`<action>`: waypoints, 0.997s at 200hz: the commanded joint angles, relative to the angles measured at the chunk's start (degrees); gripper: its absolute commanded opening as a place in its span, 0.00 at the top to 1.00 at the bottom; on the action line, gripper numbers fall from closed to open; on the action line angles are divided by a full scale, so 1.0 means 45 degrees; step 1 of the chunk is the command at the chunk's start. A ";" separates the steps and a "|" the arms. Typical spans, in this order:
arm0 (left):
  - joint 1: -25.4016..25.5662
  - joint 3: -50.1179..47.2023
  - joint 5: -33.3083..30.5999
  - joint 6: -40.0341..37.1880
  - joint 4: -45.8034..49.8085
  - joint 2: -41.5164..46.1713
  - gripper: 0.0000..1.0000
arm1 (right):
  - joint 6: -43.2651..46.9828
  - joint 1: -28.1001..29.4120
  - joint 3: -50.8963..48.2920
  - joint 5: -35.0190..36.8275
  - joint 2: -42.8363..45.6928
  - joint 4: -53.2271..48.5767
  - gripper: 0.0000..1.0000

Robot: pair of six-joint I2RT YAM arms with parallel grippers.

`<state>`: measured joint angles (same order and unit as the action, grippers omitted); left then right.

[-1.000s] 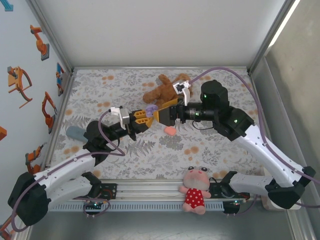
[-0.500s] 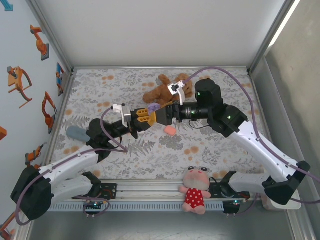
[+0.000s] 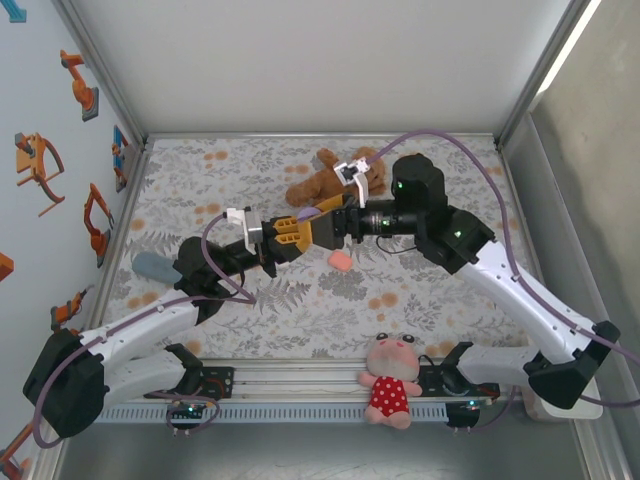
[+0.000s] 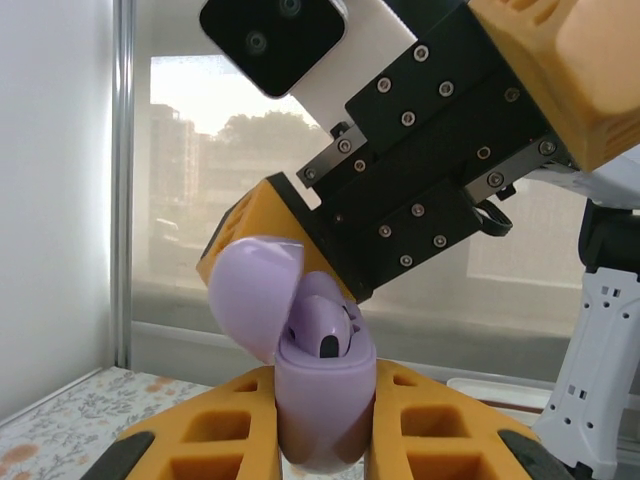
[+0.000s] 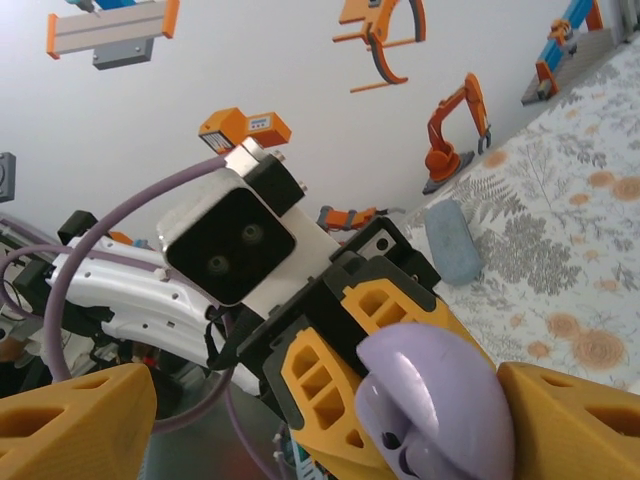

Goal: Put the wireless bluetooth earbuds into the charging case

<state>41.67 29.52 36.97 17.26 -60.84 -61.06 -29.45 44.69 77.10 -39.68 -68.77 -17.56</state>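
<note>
**Earbud seated in a case held aloft between the two arms**

A pale purple earbud [image 4: 325, 325] is lodged in the well of the purple charging case [image 4: 320, 410], with its lower end sunk inside and its top exposed. Whether it has been pressed fully home cannot be told. The lid [image 4: 252, 295] is swung back to one side, so the well is open from above.

The case is clamped upright by its body in the closed left end effector [image 4: 320, 445]. This is judged to steady it above the tabletop [image 3: 420, 300] for the other arm.

The right end effector [image 5: 330, 420] is spread wide, with its fingers [image 5: 70, 420] set either side of the lid and no grip shown.

A small pink piece [image 3: 341, 260] lies on the tabletop below. It is judged a likely next item, though whether it is a case or an earbud cannot be told.
</note>
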 commanded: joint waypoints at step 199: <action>0.0059 0.0217 0.1092 -0.0143 0.1852 0.1692 0.99 | 0.9696 -0.0010 -0.0549 -0.0380 0.1678 -0.2727 0.25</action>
<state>41.65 29.52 39.20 17.19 -52.40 -54.72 6.57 44.71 74.06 -38.61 -59.86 -28.21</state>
